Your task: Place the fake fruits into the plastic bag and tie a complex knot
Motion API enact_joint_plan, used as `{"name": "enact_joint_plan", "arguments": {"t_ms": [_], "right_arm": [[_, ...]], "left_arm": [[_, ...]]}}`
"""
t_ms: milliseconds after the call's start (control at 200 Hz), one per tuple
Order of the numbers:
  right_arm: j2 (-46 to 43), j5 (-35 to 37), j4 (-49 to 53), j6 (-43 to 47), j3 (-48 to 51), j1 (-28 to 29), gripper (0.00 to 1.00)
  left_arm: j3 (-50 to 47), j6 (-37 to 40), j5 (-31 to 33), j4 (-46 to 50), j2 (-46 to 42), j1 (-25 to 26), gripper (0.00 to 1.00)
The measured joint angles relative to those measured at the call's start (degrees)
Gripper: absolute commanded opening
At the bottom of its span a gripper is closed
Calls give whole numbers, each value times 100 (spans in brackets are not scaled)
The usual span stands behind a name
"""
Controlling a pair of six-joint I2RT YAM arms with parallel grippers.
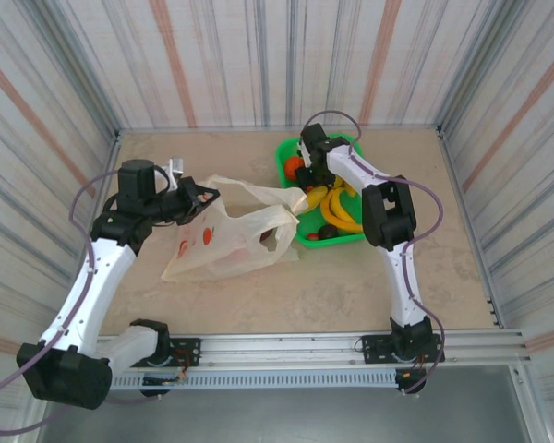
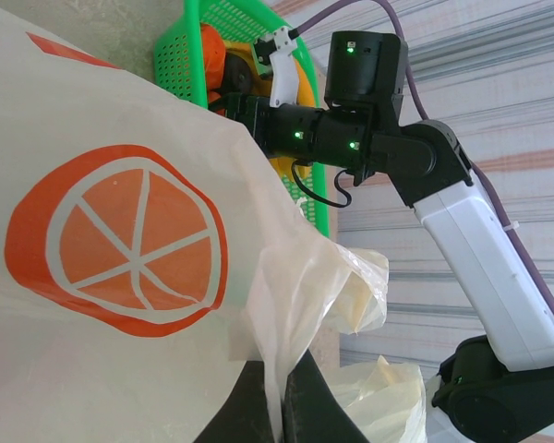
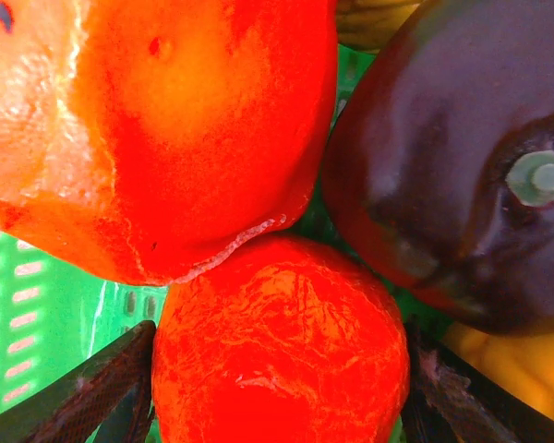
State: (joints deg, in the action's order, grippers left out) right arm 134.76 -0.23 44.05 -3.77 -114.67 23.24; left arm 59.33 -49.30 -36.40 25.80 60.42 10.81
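The cream plastic bag (image 1: 226, 242) with red-orange fruit prints lies left of centre, its mouth towards the green basket (image 1: 284, 150). My left gripper (image 1: 201, 197) is shut on a bunched fold of the bag (image 2: 120, 351), pinched between the dark jaws (image 2: 284, 406). My right gripper (image 1: 300, 166) reaches down into the basket. Its fingers (image 3: 92, 388) press both sides of a small orange fruit (image 3: 277, 351). Against that orange lie a bigger orange-red fruit (image 3: 157, 129) and a dark purple fruit (image 3: 462, 157). Yellow bananas (image 1: 337, 208) lie in the basket.
The basket (image 2: 180, 55) stands at the back, right of the bag, with the right arm (image 2: 351, 138) bent over it. Striped walls close in the table on three sides. A metal rail runs along the near edge (image 1: 286, 346).
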Motion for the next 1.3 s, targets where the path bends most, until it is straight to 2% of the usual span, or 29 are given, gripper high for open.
{"name": "enact_joint_plan", "arguments": {"t_ms": [170,391,566,867,1297], "right_arm": [[9,-4,20,0,-20,0,63],[9,-2,20,-2,-20,0,49],[-7,0,20,-2,-20,0,42],[-354,24,-70,-4,299,39,39],[-2046,-107,-520,-181,1718,44,39]], "left_arm": [[0,0,0,-2,2,0,0],[0,0,0,-2,2,0,0],[0,0,0,0,2,0,0],[0,0,0,-2,2,0,0],[0,0,-2,-4,4,0,0]]}}
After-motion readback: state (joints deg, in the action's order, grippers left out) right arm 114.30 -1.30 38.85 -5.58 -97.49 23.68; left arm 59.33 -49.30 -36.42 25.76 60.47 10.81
